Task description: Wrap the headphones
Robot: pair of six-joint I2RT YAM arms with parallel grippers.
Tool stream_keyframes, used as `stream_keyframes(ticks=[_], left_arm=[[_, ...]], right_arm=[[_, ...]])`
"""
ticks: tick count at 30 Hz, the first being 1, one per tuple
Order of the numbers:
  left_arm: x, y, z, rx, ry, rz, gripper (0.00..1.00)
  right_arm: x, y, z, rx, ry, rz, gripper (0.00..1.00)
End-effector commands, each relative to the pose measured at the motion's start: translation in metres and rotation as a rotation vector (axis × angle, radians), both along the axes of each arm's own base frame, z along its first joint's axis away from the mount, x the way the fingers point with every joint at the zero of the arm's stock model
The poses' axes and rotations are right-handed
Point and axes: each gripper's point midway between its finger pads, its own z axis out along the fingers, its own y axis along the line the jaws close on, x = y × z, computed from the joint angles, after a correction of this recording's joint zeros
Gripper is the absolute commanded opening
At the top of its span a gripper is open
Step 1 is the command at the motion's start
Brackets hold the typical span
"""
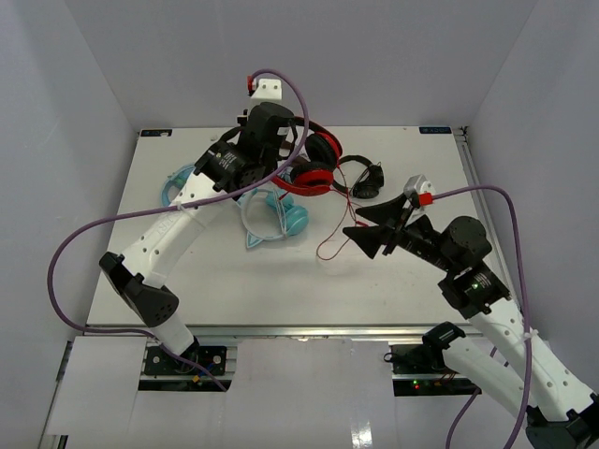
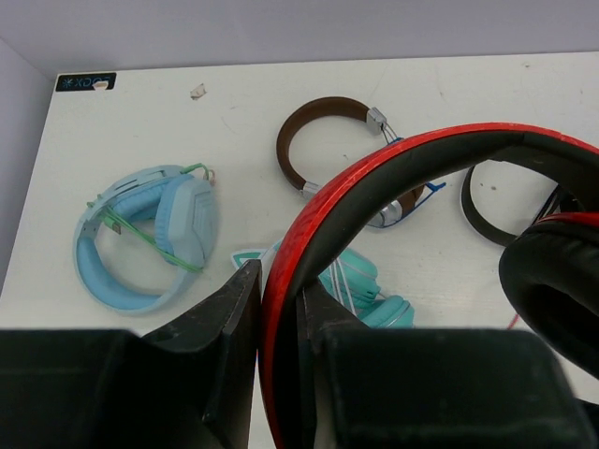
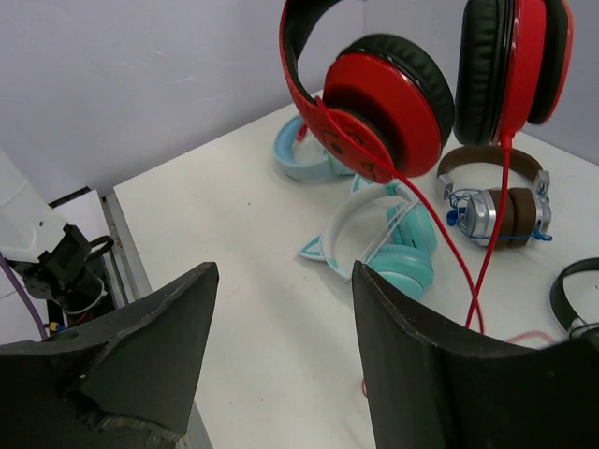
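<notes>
The red headphones with black headband and pads hang above the back of the table. My left gripper is shut on their headband, which runs between my fingers. One black ear pad shows at the right. In the right wrist view the headphones hang with both cups down. The thin red cable drops from the cups to the table. My right gripper is open and empty just right of the cable's lower end, jaws wide apart.
Teal cat-ear headphones lie under the left arm. Light blue headphones lie at the left. Brown-banded silver headphones lie behind the teal pair. Small black headphones lie to the right. White walls enclose the table.
</notes>
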Motion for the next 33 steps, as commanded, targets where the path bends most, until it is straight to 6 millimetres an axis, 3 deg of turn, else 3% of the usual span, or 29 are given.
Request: stream_keyframes(ticks=[1, 10, 19, 33], left_arm=[[-0.008, 0.004, 0.024, -0.110, -0.053, 0.002, 0.00], [-0.016, -0.004, 0.002, -0.108, 0.014, -0.052, 0.00], [-0.023, 0.002, -0.008, -0.078, 0.037, -0.069, 0.00], [-0.043, 0.000, 0.009, -0.151, 0.036, -0.145, 0.00]], right_arm=[[0.005, 0.020, 0.009, 0.005, -0.132, 0.081, 0.65], [0.027, 0.043, -0.005, -0.042, -0.157, 0.084, 0.64], [0.026, 0.032, -0.005, -0.054, -0.244, 0.032, 0.64], [0.028, 0.036, -0.033, -0.154, -0.275, 0.067, 0.63]])
